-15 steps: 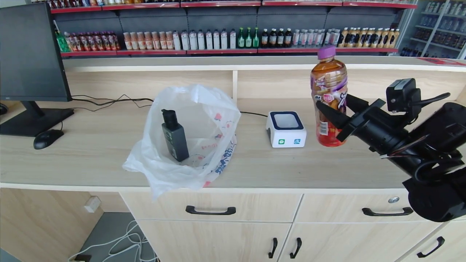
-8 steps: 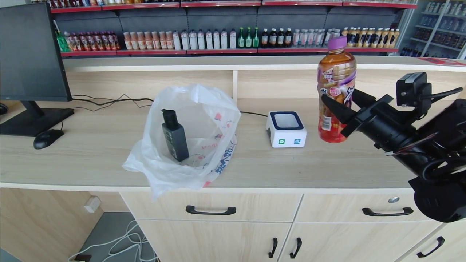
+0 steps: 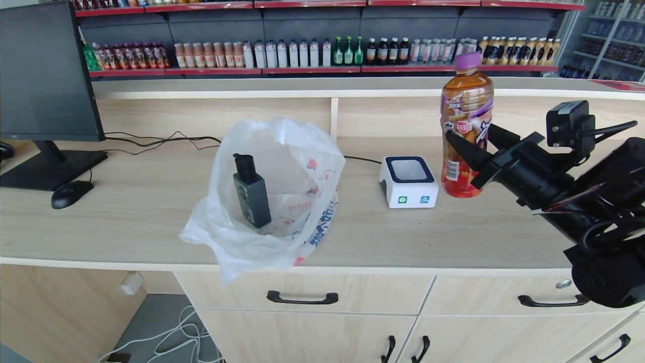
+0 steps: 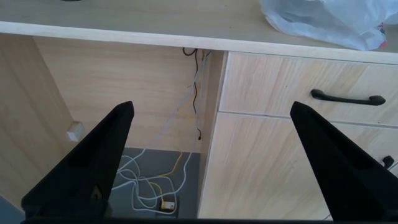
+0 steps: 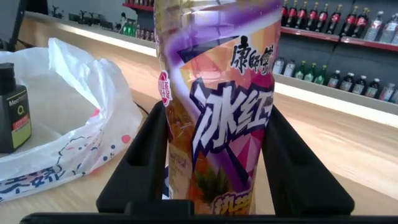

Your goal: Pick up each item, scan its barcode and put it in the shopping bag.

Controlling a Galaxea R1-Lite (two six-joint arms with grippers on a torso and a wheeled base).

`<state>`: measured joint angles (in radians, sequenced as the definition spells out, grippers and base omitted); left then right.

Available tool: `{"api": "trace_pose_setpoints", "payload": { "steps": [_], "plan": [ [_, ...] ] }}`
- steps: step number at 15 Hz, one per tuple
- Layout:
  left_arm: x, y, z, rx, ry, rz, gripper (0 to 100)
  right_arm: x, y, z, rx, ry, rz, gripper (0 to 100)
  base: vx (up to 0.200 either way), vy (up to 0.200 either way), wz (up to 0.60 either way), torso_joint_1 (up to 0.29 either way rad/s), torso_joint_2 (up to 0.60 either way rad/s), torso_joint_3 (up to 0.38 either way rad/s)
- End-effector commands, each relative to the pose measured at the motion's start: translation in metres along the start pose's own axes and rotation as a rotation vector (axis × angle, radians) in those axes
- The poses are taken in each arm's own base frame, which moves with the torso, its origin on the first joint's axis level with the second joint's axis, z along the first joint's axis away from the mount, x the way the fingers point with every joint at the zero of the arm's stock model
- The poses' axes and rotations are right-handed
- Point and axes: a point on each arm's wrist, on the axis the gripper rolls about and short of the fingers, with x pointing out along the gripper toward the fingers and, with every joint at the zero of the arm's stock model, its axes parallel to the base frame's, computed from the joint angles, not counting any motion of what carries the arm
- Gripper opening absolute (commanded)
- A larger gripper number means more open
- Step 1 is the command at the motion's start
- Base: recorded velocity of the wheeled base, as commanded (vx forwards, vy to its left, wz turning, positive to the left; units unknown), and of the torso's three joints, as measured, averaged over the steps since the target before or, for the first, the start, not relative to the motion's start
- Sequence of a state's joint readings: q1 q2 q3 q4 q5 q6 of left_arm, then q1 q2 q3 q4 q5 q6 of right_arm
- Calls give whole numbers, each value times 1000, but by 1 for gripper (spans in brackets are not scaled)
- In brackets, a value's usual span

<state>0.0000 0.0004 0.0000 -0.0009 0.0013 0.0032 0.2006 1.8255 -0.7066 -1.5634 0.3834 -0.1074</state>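
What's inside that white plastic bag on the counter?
One dark bottle with a black cap stands inside the shopping bag, seen through its open mouth. The crumpled front folds hide the bag's lowest part, so anything small lying there cannot be seen.

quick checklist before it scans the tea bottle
1. Grip: right gripper jaws shut on both sides of the iced tea bottle: ok.
2. Bottle over the scanner: upright beside it, on its right: not ok.
3. Barcode turned to the scanner's window: not ok.
4. Shopping bag mouth open: ok.
5. Room in the bag beside the dark bottle: ok.
6. Left gripper out of the way, in front of the counter, open: ok.
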Motion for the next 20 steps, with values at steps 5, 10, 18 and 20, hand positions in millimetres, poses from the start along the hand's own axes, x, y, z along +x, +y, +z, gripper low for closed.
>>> {"api": "trace_pose_setpoints", "payload": {
  "steps": [5, 10, 18, 20],
  "plan": [
    [0, 0, 0, 0, 0, 0, 100, 2, 5, 1, 2, -10, 16, 0, 0, 200, 0, 3, 5, -2],
    [0, 0, 0, 0, 0, 0, 100, 4, 4, -2, 4, -9, 16, 0, 0, 200, 0, 2, 1, 3],
    [0, 0, 0, 0, 0, 0, 100, 27, 29, -2, 52, -57, 97, 0, 0, 50, 0, 1, 1, 0],
    [0, 0, 0, 0, 0, 0, 100, 35, 28, -7, 58, -66, 99, 0, 0, 0, 0, 0, 0, 0]
  ]
}}
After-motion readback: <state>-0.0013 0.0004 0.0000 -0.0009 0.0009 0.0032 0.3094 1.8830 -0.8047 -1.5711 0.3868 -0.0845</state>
